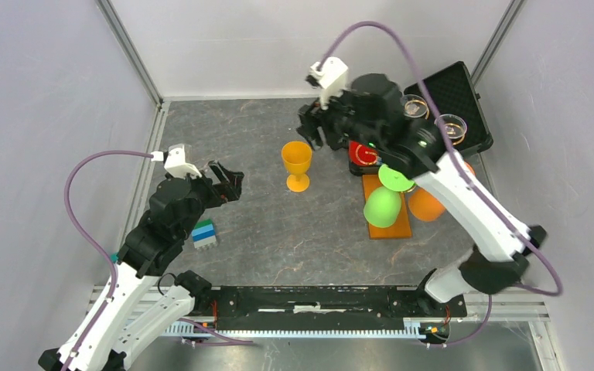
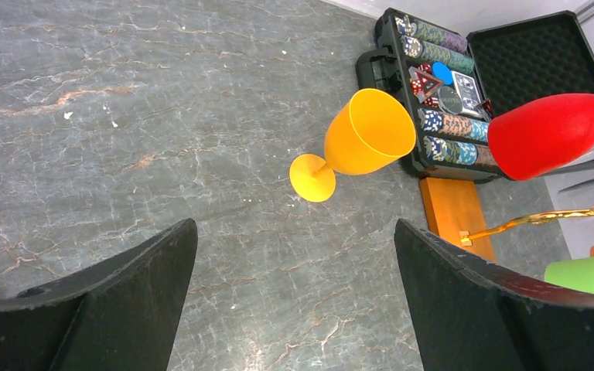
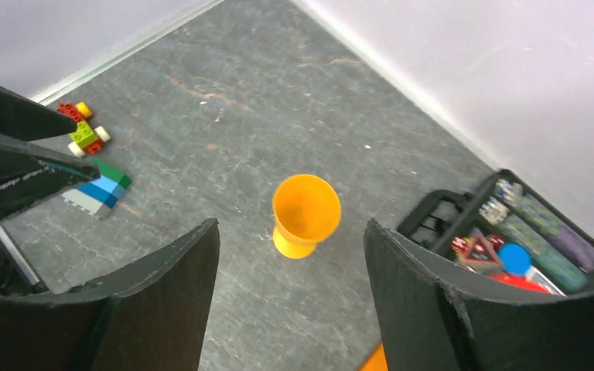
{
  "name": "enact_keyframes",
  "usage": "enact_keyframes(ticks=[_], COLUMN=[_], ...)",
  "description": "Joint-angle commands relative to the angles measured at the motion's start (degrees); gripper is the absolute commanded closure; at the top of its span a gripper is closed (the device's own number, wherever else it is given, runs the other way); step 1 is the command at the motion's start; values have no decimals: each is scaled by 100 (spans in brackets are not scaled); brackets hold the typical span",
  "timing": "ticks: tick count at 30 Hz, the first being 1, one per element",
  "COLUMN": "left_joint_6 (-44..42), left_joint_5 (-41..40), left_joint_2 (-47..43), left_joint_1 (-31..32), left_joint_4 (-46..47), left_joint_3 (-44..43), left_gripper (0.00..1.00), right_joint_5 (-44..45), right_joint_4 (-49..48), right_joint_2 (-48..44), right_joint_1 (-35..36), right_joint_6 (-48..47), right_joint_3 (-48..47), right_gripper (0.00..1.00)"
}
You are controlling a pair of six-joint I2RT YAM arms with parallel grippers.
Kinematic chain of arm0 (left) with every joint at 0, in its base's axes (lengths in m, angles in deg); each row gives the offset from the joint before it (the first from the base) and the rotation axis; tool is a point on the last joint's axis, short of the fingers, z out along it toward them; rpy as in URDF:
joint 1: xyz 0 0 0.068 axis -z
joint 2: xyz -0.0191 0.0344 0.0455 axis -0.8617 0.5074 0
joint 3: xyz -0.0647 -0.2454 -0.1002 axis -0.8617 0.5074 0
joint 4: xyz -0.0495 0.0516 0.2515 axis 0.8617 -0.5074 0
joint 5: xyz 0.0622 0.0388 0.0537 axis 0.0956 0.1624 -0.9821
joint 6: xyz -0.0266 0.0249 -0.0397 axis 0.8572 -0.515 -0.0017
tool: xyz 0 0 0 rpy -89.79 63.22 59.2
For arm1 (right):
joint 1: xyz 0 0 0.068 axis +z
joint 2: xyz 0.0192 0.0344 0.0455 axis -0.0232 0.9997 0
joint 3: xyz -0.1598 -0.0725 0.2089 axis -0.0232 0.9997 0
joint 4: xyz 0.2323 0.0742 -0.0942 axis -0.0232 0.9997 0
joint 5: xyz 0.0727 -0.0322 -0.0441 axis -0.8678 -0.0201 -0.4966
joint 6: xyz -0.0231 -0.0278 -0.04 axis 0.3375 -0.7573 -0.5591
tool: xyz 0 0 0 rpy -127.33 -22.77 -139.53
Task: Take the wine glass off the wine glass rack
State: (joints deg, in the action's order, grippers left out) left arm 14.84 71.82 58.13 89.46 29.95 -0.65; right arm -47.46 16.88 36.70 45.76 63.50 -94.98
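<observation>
1. Top external view, nearest first: the left gripper (image 1: 230, 182) sits at centre left, jaws spread to their widest and holding nothing. It is well apart from the yellow wine glass (image 1: 296, 158).
2. That glass stands upright on the table (image 1: 263, 232) at mid-frame, foot down and long axis vertical. It is off the wine glass rack (image 1: 396, 230), which lies to its right with a green glass (image 1: 383, 206) and a red glass (image 1: 364, 154) hanging on it.
3. The right gripper (image 1: 314, 133) hovers just beyond and above the glass, far nearer than the left. Its wrist camera shows the fingers (image 3: 162, 309) apart with the rim below, untouched. Judging by this, the gripper is already clear of the glass.
4. Farthest, upper right, a black case (image 1: 456, 93) lies open. No brand or writing is legible; faint white print on a black part in the right wrist view is too small.
</observation>
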Motion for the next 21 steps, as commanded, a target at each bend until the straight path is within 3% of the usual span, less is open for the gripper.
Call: enact_keyframes(ticks=[1, 8, 21], left_joint_6=[-99, -38, -45], left_joint_5=[181, 315, 307], left_joint_2=[-48, 89, 318], left_joint_1=[-32, -34, -33], left_joint_4=[132, 132, 106], left_joint_3=[-245, -314, -377], left_gripper=[0, 0, 0], right_joint_5=[734, 1814, 1123], right_joint_4=[79, 1009, 729], right_joint_2=[-912, -1996, -3947], right_joint_1=[-15, -9, -16], right_joint_6=[-96, -775, -3001], right_joint_3=[621, 1374, 3096], right_gripper=[26, 24, 24])
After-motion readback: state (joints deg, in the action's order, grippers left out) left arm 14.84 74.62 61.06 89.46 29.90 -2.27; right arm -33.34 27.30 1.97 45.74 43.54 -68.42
